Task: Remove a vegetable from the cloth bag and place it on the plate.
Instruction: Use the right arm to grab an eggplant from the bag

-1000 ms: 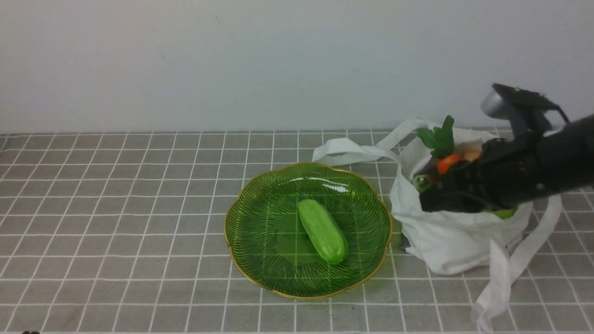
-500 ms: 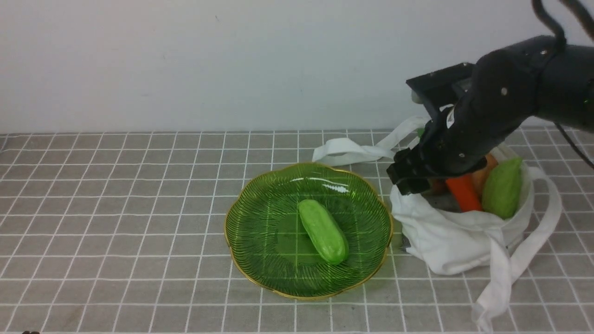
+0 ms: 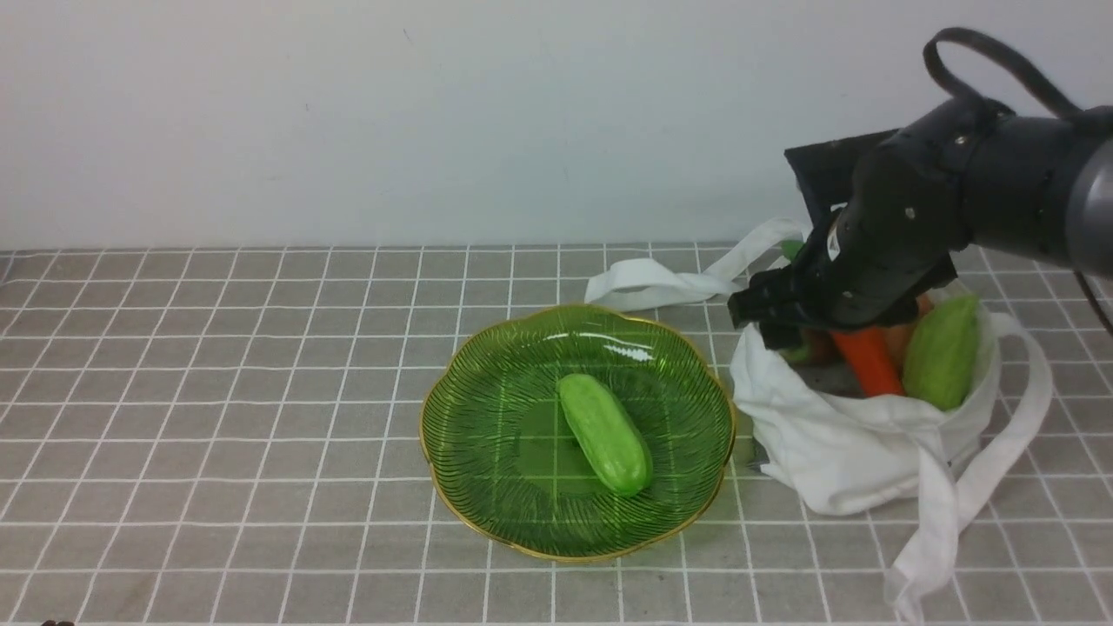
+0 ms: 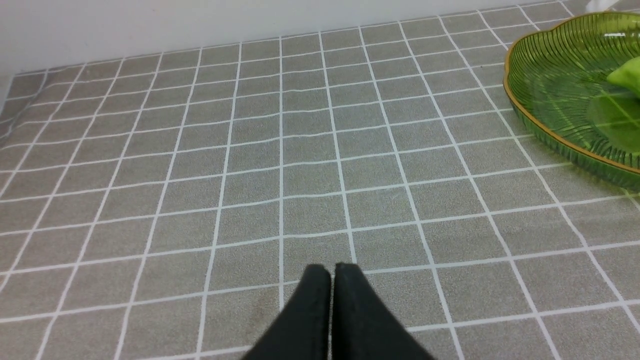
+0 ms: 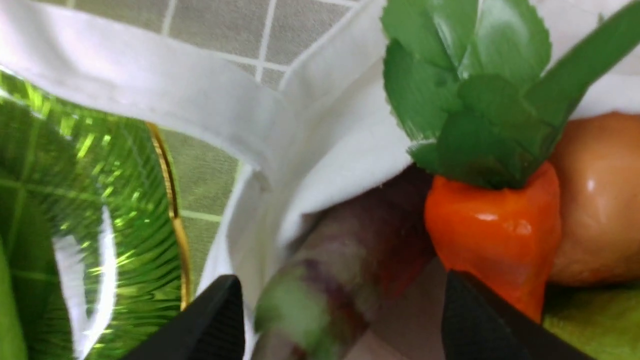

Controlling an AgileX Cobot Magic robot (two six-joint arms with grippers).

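The dark purple eggplant (image 5: 345, 255) lies blurred inside the white cloth bag (image 3: 856, 452), its green stem cap toward the camera in the right wrist view. My right gripper (image 5: 345, 320) is open, one finger on each side of the eggplant's stem end, not closed on it. In the front view the right gripper (image 3: 769, 329) hangs over the bag's mouth on the side near the plate. The green glass plate (image 3: 487, 487) with a gold rim holds a light green cucumber (image 3: 604, 432). My left gripper (image 4: 332, 272) is shut and empty over bare tablecloth, left of the plate (image 4: 545, 135).
An orange carrot (image 5: 495, 225) with green leaves (image 5: 470, 85), a tan round item (image 5: 597, 200) and a light green vegetable (image 3: 943, 352) sit in the bag beside the eggplant. The bag's straps (image 3: 661, 283) trail behind the plate and toward the front right (image 3: 935, 530).
The right arm turned from lying across the bag to reaching down from above. In the last half second it shifted slightly, with the gripper staying at the bag's mouth.
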